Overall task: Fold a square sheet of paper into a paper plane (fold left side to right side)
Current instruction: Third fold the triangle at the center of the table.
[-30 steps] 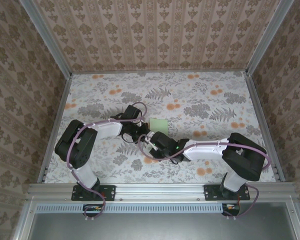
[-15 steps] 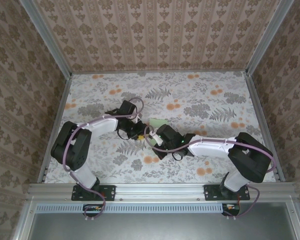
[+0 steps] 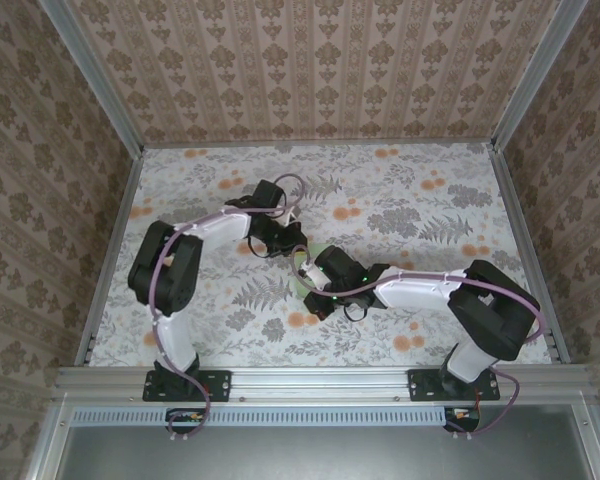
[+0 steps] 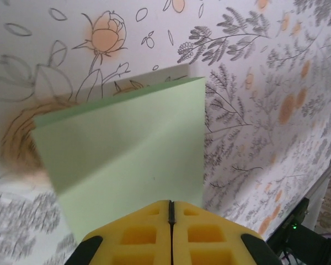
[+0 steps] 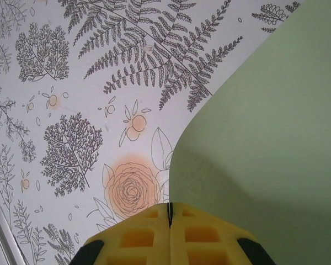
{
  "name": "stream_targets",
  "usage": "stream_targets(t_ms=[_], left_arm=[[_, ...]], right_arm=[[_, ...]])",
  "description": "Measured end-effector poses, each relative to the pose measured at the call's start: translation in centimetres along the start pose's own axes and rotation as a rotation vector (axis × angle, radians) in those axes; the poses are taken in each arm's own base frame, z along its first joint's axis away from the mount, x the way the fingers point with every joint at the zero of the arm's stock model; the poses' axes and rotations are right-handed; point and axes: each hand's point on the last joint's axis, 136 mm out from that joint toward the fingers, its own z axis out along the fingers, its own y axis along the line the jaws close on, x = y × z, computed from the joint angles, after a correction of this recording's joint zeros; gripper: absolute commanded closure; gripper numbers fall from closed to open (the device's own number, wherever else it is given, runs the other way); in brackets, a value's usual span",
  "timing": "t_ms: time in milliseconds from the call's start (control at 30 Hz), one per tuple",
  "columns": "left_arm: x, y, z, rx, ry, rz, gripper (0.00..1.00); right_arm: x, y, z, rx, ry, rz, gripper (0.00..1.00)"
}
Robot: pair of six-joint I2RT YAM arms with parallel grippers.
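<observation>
From above, the left gripper (image 3: pixel 288 240) and the right gripper (image 3: pixel 315 272) are meeting at the middle of the flowered table (image 3: pixel 430 190), with the pale-green paper (image 3: pixel 318 250) between them. At the left wrist, the yellow pads (image 4: pixel 138 234) are pinching the folded paper's near edge. At the right wrist, the pads are clamping the curving sheet.

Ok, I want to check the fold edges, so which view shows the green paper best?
Left wrist: the green paper sits almost whole in frame, its doubled edges and far corners clear. Right wrist catches one curved part, cropped at the frame edge. Top external gives a small pale sliver, mostly covered.
</observation>
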Motion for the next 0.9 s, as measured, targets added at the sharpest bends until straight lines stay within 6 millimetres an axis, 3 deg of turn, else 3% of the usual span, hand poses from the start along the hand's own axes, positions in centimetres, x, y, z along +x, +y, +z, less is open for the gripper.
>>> stream_targets(t_ms=[267,900], left_arm=[[0.7,0.5,3.2,-0.007,0.084,0.026,0.95],[1.2,1.3,4.1,-0.021,0.122,0.051,0.97]], right_arm=[[-0.5,-0.3,-0.2,-0.018,-0.006,0.038,1.0],[-1.0,-5.0,-1.5,0.149,0.02,0.122,1.0]])
